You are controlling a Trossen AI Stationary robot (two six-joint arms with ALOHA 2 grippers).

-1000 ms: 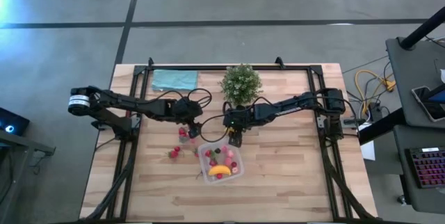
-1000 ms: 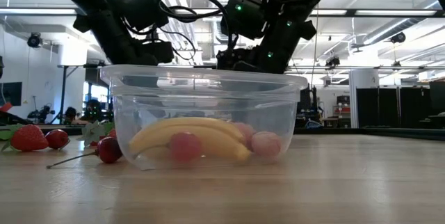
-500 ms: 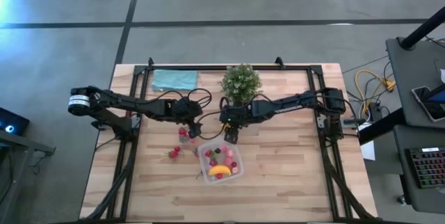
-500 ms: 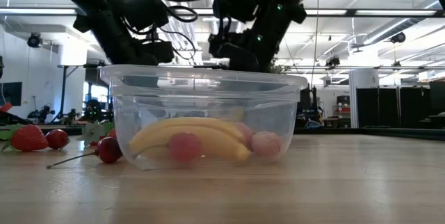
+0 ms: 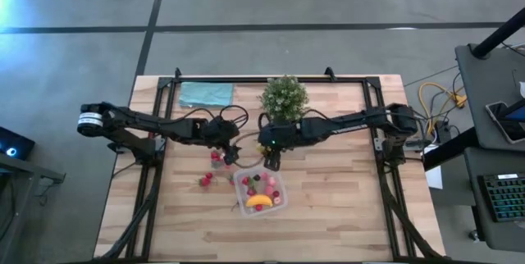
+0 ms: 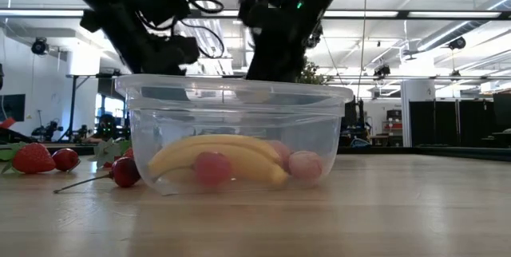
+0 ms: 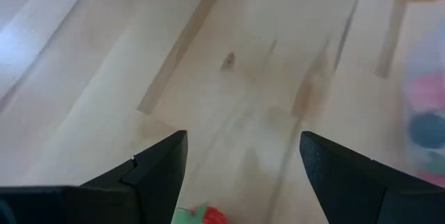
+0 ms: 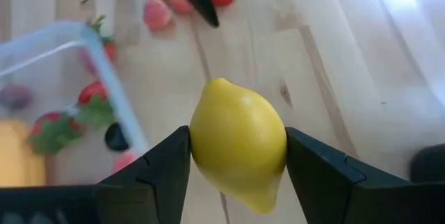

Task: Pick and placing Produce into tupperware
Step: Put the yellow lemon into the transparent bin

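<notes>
Right wrist view: right claw (image 8: 238, 156) pinches a small yellow toy lemon (image 8: 238, 153) between its two fingers, off the wooden worktop (image 8: 334, 78), just beside the clear square plastic container (image 8: 104, 78) corner. Left claw (image 7: 243, 158) spread, nothing between fingers, low over loose red strawberry pieces (image 5: 215, 159) near the container's left. Yellow-orange banana (image 6: 219, 155) and pink pieces lie inside it.

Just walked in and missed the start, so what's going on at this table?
Two robot arms are sorting toy produce into a clear tupperware. The right hand is shut on a yellow lemon, just off the container's far edge. The left hand is open over strawberries still loose on the table. A banana and several berries already lie inside the container.
</notes>
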